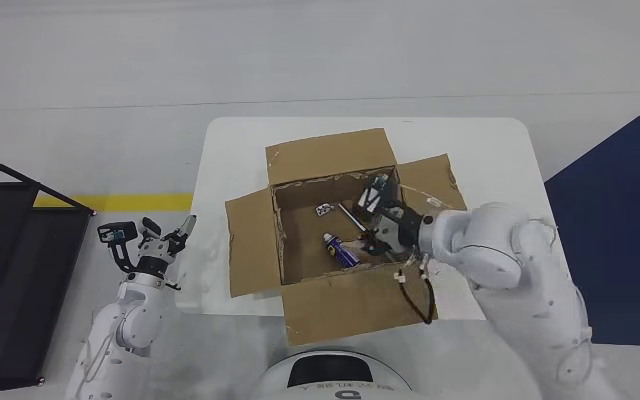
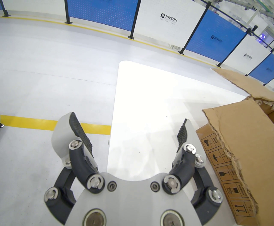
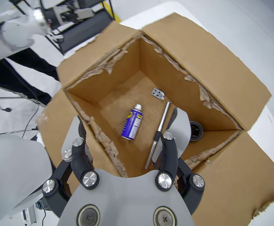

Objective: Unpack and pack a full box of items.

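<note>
An open cardboard box (image 1: 255,243) with torn flaps stands on the white table (image 1: 470,140). On its floor lie a blue spray can (image 3: 132,122), a silver rod with a black grip (image 3: 158,132), a small grey metal plate (image 3: 157,93) and a black round object (image 3: 195,131) in a corner. My right gripper (image 3: 128,122) hangs open over the right side of the box's inside, with nothing between its fingers. Beyond the table's left edge, beside the box's outer wall (image 2: 227,169), my left gripper (image 2: 130,130) stands open and holds nothing.
A black rack (image 1: 30,290) stands on the floor at far left, past a yellow floor line (image 1: 120,201). Bare table top (image 2: 154,102) lies ahead of the left gripper. Blue and white barrier panels (image 2: 167,19) ring the room.
</note>
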Robot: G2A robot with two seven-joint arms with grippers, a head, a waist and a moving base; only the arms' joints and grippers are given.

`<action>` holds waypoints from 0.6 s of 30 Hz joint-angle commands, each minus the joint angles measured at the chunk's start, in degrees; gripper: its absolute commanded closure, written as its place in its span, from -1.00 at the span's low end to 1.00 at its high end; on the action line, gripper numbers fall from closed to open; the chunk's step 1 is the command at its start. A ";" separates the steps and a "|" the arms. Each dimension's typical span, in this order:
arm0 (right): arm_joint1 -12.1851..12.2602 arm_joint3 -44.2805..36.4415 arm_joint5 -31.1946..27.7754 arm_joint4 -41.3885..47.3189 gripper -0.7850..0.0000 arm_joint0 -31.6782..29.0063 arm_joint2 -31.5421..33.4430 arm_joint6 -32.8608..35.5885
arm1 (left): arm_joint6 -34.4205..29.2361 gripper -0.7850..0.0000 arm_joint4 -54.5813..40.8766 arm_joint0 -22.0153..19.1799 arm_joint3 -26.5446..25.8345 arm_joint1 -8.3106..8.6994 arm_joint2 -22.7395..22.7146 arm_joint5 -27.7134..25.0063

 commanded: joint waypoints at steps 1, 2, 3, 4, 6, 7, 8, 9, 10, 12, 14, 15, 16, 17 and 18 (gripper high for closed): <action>-0.30 1.39 1.78 -3.39 -0.25 1.25 -3.17 0.21 | 0.00 -1.00 0.00 0.00 0.00 0.00 0.00 0.00; -0.47 2.32 2.46 -4.68 -0.11 2.00 -4.64 0.56 | 0.00 -1.00 0.00 0.00 0.00 0.00 0.00 0.00; -0.60 3.41 3.34 -7.08 0.00 2.90 -6.01 1.55 | 0.00 -1.00 0.00 0.00 0.00 0.00 0.00 0.00; -0.76 4.16 4.29 -10.68 0.00 3.87 -7.62 2.32 | 0.00 -1.00 0.00 0.00 0.00 0.00 0.00 0.00; -1.21 6.30 4.72 -15.26 -0.07 4.93 -11.87 3.62 | 0.00 -1.00 0.00 0.00 0.00 0.00 0.00 0.00; -1.49 7.31 4.93 -14.85 -0.04 5.60 -13.17 3.75 | 0.00 -1.00 0.00 0.00 0.00 0.00 0.00 0.00; -1.71 8.45 5.51 -15.49 -0.04 6.39 -13.99 3.76 | 0.00 -1.00 0.00 0.00 0.00 0.00 0.00 0.00; -1.90 9.59 6.02 -16.83 -0.01 7.09 -14.97 4.04 | 0.00 -1.00 0.00 0.00 0.00 0.00 0.00 0.00; -2.10 10.91 6.70 -18.42 -0.03 7.71 -15.92 4.35 | 0.00 -1.00 0.00 0.00 0.00 0.00 0.00 0.00; -2.55 13.15 8.14 -20.49 0.00 8.81 -17.59 4.29 | 0.00 -1.00 0.00 0.00 0.00 0.00 0.00 0.00; -2.98 15.07 8.92 -20.85 0.01 9.83 -18.78 4.50 | 0.00 -1.00 0.00 0.00 0.00 0.00 0.00 0.00; -3.17 16.10 8.91 -20.50 0.00 10.24 -19.28 4.93 | 0.00 -1.00 0.00 0.00 0.00 0.00 0.00 0.00; -3.34 16.93 8.86 -20.17 0.02 10.76 -19.64 5.28 | 0.00 -1.00 0.00 0.00 0.00 0.00 0.00 0.00; -3.52 17.75 8.97 -19.80 0.04 11.24 -19.93 5.40 | 0.00 -1.00 0.00 0.00 0.00 0.00 0.00 0.00; -3.69 18.66 9.05 -19.73 0.06 11.68 -20.27 5.57 | 0.00 -1.00 0.00 0.00 0.00 0.00 0.00 0.00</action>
